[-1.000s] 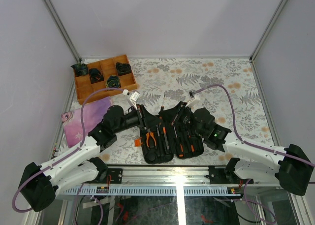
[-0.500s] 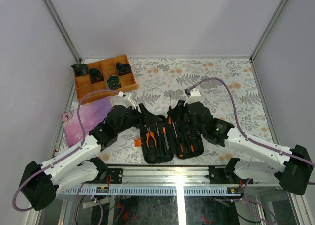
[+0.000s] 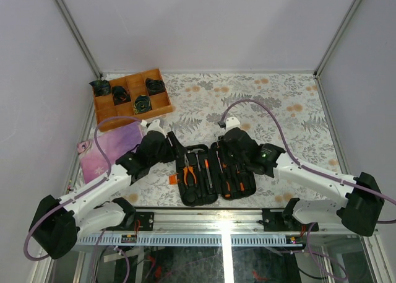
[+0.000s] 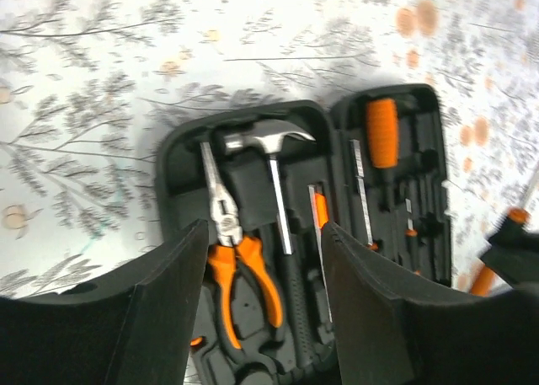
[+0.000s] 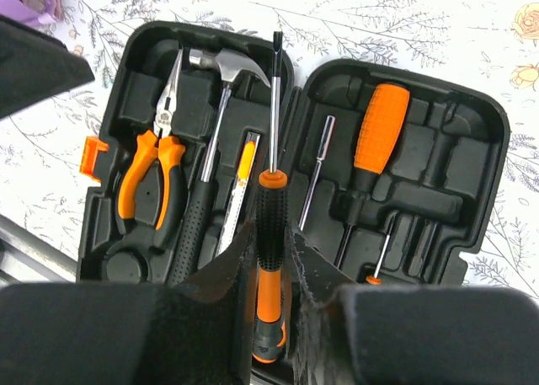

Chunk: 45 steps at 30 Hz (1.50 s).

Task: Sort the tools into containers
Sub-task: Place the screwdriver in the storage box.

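floral tabletop (image 3: 278, 103), screwdriver (image 5: 269, 201) within right gripper (image 5: 271, 240)

Place: robot lab test cell.
Enclosure: plain pale walls (image 3: 204, 23), metal corner posts (image 3: 75, 29) round one small table (image 3: 291, 103) w/ flowered cover.
Rig: 2 white-and-black arms (image 3: 99, 187) bolted to alu. rail (image 3: 204, 224) at near edge; purple cables (image 3: 247, 100) looping overhead.
Props: wooden tray (image 3: 108, 113), open tool case (image 3: 197, 195).

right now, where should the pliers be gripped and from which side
The pliers by their orange handles just below the pivot, straight down from above. They lie flat in the left half of the case, nose pointing to the far side, moulded walls alongside, so a sideways approach looks blocked.
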### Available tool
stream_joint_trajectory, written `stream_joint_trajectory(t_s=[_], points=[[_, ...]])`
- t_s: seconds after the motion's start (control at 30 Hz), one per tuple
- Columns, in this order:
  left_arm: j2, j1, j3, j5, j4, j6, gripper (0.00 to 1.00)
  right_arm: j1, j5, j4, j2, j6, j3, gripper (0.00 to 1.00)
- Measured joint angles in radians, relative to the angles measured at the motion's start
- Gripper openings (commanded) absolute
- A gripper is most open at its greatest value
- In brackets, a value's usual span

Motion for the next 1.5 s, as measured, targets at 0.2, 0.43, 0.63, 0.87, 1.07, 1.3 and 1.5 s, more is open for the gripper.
stream_joint_trajectory(t_s=[0.2,0.43,0.63,0.87,1.07,1.3,1.5], points=[[0.078,0.058,0.0,-0.026,-0.045,-0.008,0.51,0.0,-0.009,-0.031,-0.029,-0.018,-0.015,0.0],[0.236,0.079,0.004,0.014,-0.048,0.005,0.39,0.0,-0.035,-0.047,-0.057,-0.024,-0.032,0.0],[0.298,0.085,0.013,0.046,-0.041,0.022,0.28,0.0,-0.043,-0.052,-0.069,-0.019,-0.058,0.0],[0.306,0.1,0.018,0.058,-0.028,0.032,0.12,0.0,-0.039,-0.069,-0.108,0.0,-0.088,0.0],[0.307,0.108,0.018,0.066,-0.016,0.032,0.03,0.0,0.015,-0.087,-0.127,0.033,-0.113,0.0],[0.304,0.122,0.011,0.076,-0.006,0.028,0.0,-0.036,0.063,-0.138,-0.133,0.056,-0.128,0.0],[0.281,0.143,-0.019,0.096,0.017,0.012,0.0,-0.149,0.026,-0.161,-0.164,0.055,-0.143,0.0]])
